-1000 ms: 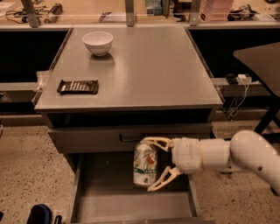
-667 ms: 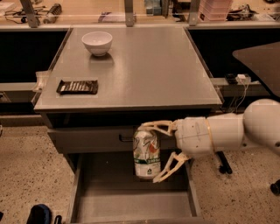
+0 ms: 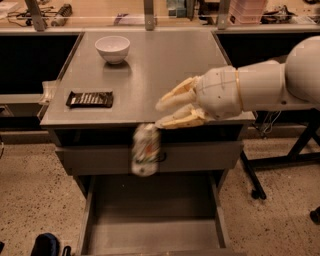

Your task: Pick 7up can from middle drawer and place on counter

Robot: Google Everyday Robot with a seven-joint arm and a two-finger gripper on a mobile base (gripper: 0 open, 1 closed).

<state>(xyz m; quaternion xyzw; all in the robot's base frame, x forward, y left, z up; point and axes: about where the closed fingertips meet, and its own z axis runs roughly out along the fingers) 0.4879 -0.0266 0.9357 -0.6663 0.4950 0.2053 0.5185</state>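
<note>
The 7up can, green and white and blurred, is in the air in front of the cabinet, above the open middle drawer. It is just below the counter's front edge. My gripper is over the front edge of the counter, up and to the right of the can. Its two pale fingers are a little apart with nothing between them. The can's top is beside the lower fingertip, not between the fingers. The drawer's floor is bare.
A white bowl stands at the back left of the counter. A dark chocolate bar wrapper lies at its front left. A closed drawer front sits above the open drawer. A bench with clutter runs behind.
My gripper has risen from in front of the drawers to the counter's front edge, and its fingers have drawn closer together. The can is no longer between them and now sits below the fingertips.
</note>
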